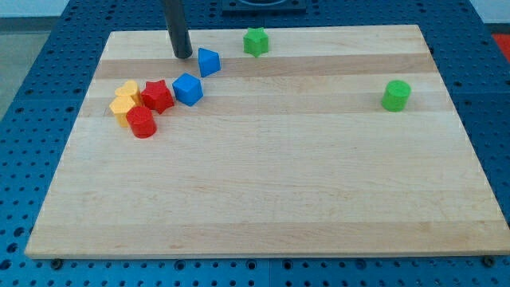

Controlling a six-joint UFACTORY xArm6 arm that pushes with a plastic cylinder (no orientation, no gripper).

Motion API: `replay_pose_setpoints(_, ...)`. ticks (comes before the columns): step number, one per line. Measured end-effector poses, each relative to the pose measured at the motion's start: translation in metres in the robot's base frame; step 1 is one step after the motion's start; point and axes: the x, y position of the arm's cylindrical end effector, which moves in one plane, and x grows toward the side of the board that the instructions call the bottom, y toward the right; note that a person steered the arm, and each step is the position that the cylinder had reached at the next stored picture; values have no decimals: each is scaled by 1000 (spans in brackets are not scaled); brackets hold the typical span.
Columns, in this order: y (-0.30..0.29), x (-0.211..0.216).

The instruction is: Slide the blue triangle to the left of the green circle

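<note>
Board: a pale wooden board (263, 191) lies on a blue perforated table (32, 119); its near half, toward the view's bottom, carries no blocks.
Red cylinder: the red cylinder (141, 123) is the nearest block, at the view's left, touching the yellow blocks and the red star.
Yellow blocks: two yellow blocks (124, 100), shapes unclear, sit packed together at the left end of the cluster.
Red star: the red star (158, 96) sits between the yellow blocks and the blue cube, touching or nearly touching both.
Blue cube: the blue cube (188, 88) sits at the right end of the cluster.
Green circle: the green circle (395, 95) stands alone at the view's far right, well apart from everything else.
Blue triangle: the blue triangle (208, 61) lies above the blue cube, far to the left of the green circle.
My tip: my tip (183, 55) rests on the board just left of the blue triangle, close but apparently apart.
Jaws: none; the arm ends in a plain rod that holds nothing.
Green star: the green star (255, 41) is farthest, near the top edge, right of the blue triangle.
</note>
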Motion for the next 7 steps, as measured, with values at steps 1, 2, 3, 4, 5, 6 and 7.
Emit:
replay_pose_setpoints(1,0,11)
replay_pose_setpoints(2,4,16)
replay_pose_setpoints(3,25,16)
replay_pose_setpoints(4,51,16)
replay_pose_setpoints(5,76,19)
replay_pose_setpoints(6,99,27)
replay_pose_setpoints(7,111,46)
